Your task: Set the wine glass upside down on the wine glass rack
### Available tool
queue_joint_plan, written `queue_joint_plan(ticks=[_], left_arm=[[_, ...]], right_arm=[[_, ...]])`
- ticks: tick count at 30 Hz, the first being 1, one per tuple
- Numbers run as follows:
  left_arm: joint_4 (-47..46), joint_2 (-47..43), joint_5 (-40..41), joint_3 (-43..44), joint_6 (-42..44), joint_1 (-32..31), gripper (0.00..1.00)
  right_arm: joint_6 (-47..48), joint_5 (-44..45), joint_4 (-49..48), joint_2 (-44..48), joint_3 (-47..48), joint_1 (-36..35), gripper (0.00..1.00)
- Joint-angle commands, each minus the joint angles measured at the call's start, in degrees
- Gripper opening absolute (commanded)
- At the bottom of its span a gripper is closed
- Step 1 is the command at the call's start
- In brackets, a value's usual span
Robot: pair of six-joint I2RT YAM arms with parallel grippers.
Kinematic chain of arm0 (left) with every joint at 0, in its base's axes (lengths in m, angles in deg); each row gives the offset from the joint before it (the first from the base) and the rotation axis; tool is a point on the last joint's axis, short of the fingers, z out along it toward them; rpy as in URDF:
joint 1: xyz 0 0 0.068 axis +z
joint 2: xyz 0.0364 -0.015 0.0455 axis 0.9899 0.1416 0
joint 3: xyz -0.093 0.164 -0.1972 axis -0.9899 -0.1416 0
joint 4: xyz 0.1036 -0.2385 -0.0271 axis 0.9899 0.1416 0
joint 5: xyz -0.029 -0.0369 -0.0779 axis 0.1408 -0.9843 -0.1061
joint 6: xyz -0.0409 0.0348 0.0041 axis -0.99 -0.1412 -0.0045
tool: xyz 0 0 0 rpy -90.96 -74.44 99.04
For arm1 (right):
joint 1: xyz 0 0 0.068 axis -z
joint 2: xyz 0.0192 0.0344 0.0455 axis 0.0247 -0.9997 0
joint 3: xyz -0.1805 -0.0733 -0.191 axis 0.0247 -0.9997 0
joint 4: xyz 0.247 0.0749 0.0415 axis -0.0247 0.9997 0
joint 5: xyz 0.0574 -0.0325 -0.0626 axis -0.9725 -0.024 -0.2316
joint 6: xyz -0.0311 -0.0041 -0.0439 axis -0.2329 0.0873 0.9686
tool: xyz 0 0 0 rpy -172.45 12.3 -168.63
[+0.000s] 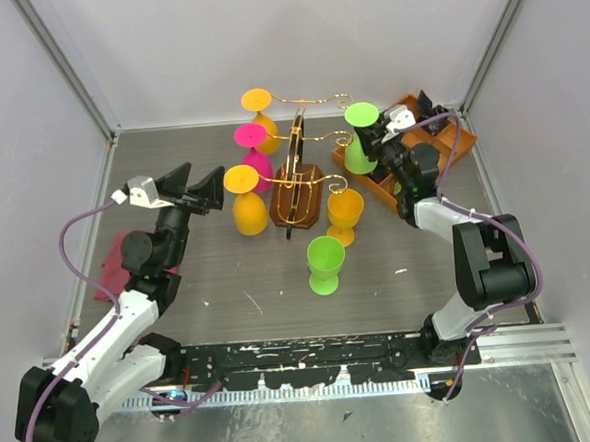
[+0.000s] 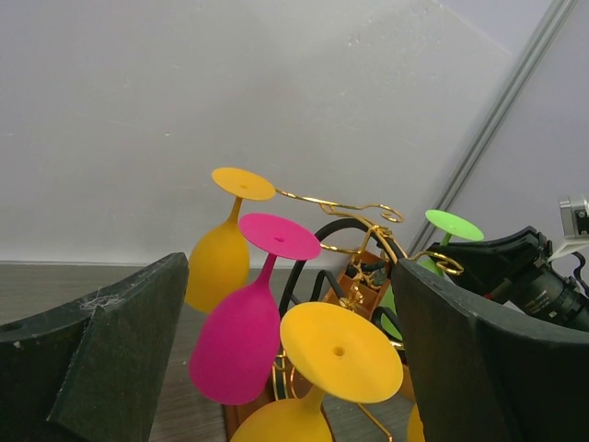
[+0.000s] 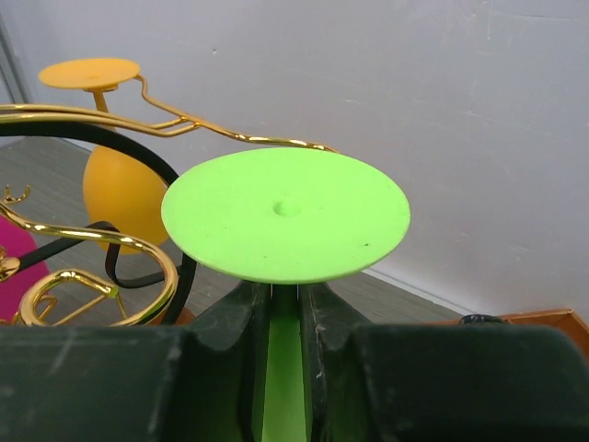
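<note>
The gold wire rack (image 1: pixel 297 173) on its brown base stands mid-table. Two orange glasses (image 1: pixel 250 212) and a pink one (image 1: pixel 259 166) hang upside down on its left arms. My right gripper (image 1: pixel 382 141) is shut on the stem of an upside-down green wine glass (image 1: pixel 361 152), just right of the rack's right arms. In the right wrist view the fingers (image 3: pixel 230 322) pinch the stem under the green foot (image 3: pixel 285 215), with a gold scroll end (image 3: pixel 138 247) close on the left. My left gripper (image 1: pixel 201 190) is open and empty, left of the hung glasses (image 2: pixel 340 350).
An upright orange goblet (image 1: pixel 345 214) and an upright green goblet (image 1: pixel 326 264) stand in front of the rack. The orange compartment tray (image 1: pixel 425 138) is behind my right gripper. A dark red cloth (image 1: pixel 115 264) lies at the left.
</note>
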Motion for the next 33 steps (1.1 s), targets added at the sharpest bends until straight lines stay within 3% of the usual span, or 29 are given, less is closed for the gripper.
queue_joint_plan(ticks=[1,19,33], left_arm=[[-2.9,0.2,1.1,-1.4,-0.1,0.2,0.98],[-1.5,-1.0,1.7,-1.7,-0.3,0.2,0.98],[0.1,-2.1,1.4,-0.9,0.7,0.2,0.98]], right_arm=[[-0.7,-0.7,-2.9,-0.2,4.9,-0.2,0.01],[-1.2,-2.8,-3.4,-9.7,12.0,-2.3,0.01],[-0.8,1.5,-10.6,-16.0,14.8,-4.2,0.01]])
